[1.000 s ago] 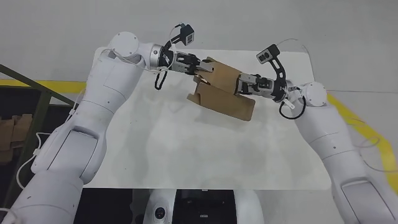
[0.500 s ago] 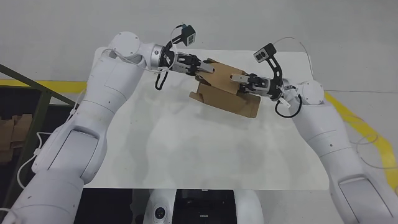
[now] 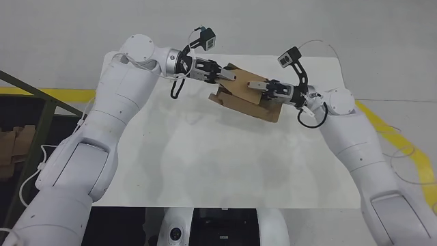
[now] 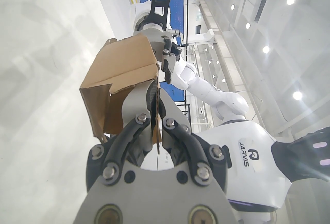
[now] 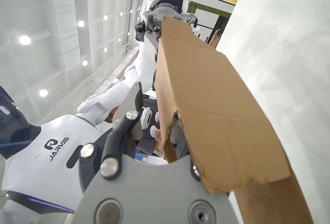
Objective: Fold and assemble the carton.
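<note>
Cardboard sat pinched between the fingers (image 4: 134,102) of the left gripper (image 4: 154,88) — they were clenched flat on a thin flap at one end of the carton (image 4: 121,65). The right gripper (image 5: 157,96) stood astride a wall at the opposite end with its jaws parted. One finger (image 5: 135,98) hung clear of the board with a gap showing, and the other sat behind the panel.

In the top view the left gripper (image 3: 224,76) and right gripper (image 3: 263,87) faced each other with the brown carton (image 3: 254,104) between them, over the far half of the white table (image 3: 205,164). Whether its lower edge touched the tabletop could not be told.

The carton's long axis ran from one gripper to the other — slanting from the far left toward the nearer right. Its end at the left gripper was open, with the mouth turned toward that wrist.

Around the table lay grey floor (image 3: 341,14) with a yellow line (image 3: 61,94). A dark green frame (image 3: 42,126) and scraps of cardboard (image 3: 13,147) stood off on the robot's left. Overhead shone rows of round ceiling lights (image 4: 265,49).
</note>
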